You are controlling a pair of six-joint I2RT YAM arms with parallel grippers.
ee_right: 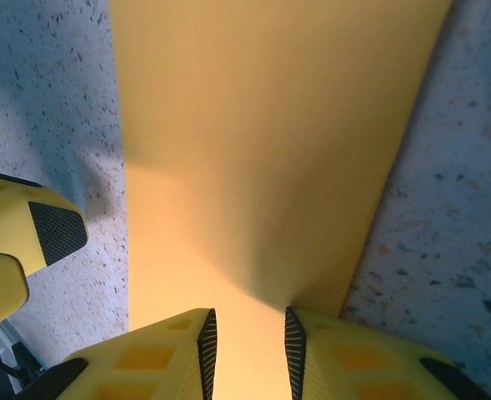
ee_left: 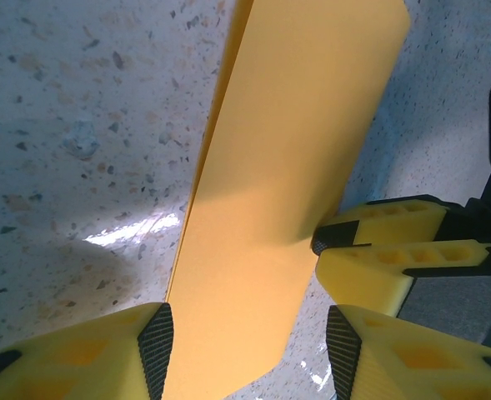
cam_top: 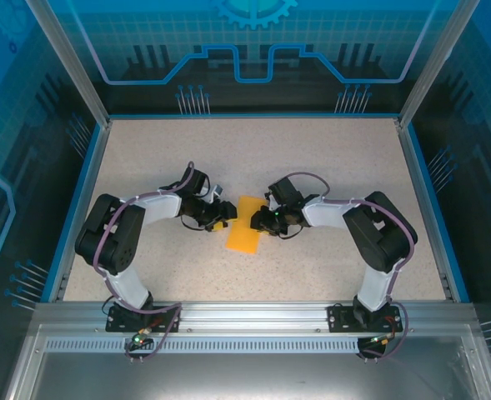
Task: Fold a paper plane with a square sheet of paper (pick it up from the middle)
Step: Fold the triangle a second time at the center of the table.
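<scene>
Your thin orange-yellow sheet of paper [cam_top: 245,229] [ee_left: 287,167] [ee_right: 270,125], folded into a doubled strip, lies on the pale speckled table [cam_top: 312,158] between the two arms. Your left gripper [cam_top: 220,221] [ee_left: 249,333] stands spread wide, one finger on each side of the strip. Your right gripper [cam_top: 266,221] [ee_right: 247,333] has its pads drawn close at the strip's other side, with paper showing between them; you cannot tell whether they pinch it.

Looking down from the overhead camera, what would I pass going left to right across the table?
In order: left arm → left gripper → paper → right gripper → right arm.
</scene>
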